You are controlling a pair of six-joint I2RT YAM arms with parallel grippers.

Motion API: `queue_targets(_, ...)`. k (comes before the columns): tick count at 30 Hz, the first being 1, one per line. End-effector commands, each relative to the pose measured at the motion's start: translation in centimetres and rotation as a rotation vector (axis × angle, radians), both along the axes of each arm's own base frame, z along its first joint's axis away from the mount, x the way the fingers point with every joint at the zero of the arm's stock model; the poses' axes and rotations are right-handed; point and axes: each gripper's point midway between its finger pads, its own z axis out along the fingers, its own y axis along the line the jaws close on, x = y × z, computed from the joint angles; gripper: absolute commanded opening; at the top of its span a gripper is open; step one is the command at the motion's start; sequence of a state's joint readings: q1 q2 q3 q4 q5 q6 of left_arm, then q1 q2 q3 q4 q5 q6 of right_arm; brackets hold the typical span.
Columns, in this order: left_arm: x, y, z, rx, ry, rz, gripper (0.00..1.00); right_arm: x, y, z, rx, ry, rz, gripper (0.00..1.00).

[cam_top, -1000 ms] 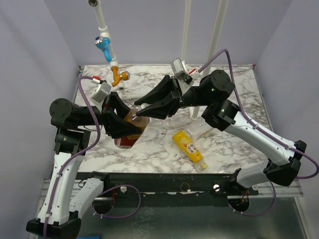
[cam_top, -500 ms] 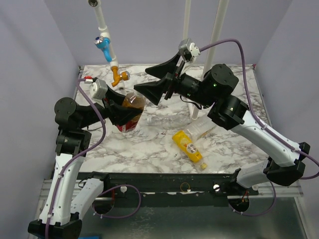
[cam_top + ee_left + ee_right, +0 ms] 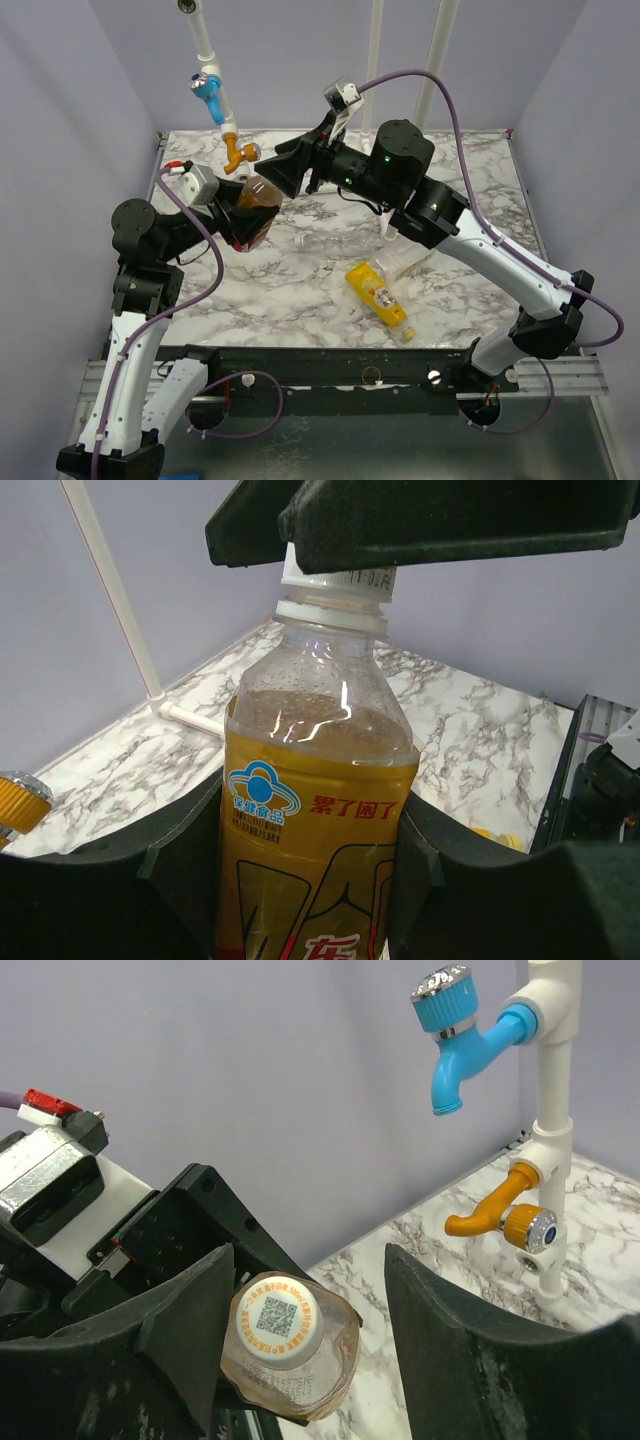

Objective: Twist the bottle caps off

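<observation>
My left gripper (image 3: 243, 224) is shut on the brown bottle (image 3: 262, 203) with the red label and holds it tilted above the table. In the left wrist view the bottle (image 3: 318, 810) stands between my left gripper's (image 3: 315, 890) pads. Its white cap (image 3: 336, 578) is on the neck. My right gripper (image 3: 268, 178) is open and sits around the cap (image 3: 277, 1317). In the right wrist view my right gripper (image 3: 310, 1335) has its left finger (image 3: 195, 1335) close beside the cap, with a wide gap to the right finger (image 3: 450, 1350).
A yellow-orange bottle (image 3: 378, 293), a slim clear bottle (image 3: 345, 242) and a wider clear bottle (image 3: 405, 262) lie on the marble table (image 3: 470, 190). A white pipe with a blue tap (image 3: 205, 85) and an orange tap (image 3: 240, 153) stands at the back left, close to the grippers.
My left gripper has moved the brown bottle toward the back left. My right gripper has swung left, rolled over, and now sits open around the cap.
</observation>
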State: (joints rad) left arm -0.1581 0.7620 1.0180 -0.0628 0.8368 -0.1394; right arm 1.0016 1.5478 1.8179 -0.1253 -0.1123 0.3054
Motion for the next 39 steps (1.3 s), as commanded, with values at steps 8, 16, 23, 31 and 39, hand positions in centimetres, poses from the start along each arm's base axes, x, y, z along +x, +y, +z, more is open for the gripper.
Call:
queue_targets(8, 0.6, 0.4, -0.6, 0.01, 0.004, 0.035, 0.2, -0.2, 0.7, -0.3, 0.012, 0.04, 0.021, 0.57)
queue_targets(16, 0.5, 0.4, -0.7, 0.004, 0.011, 0.037, 0.2, -0.1, 1.1, -0.5, 0.013, 0.04, 0.028, 0.43)
queue_targets(23, 0.6, 0.4, -1.0, 0.001, 0.026, 0.038, 0.2, -0.1, 1.0, -0.6, 0.016, 0.035, 0.027, 0.42)
queue_targets(31, 0.6, 0.3, -0.6, -0.019, 0.051, 0.03, 0.2, -0.2, 1.0, -1.1, -0.004, 0.023, 0.034, 0.29)
queue_targets(39, 0.4, 0.1, 0.0, -0.04, 0.064, 0.02, 0.2, 0.2, 0.3, -1.7, 0.0, 0.03, -0.01, 0.57)
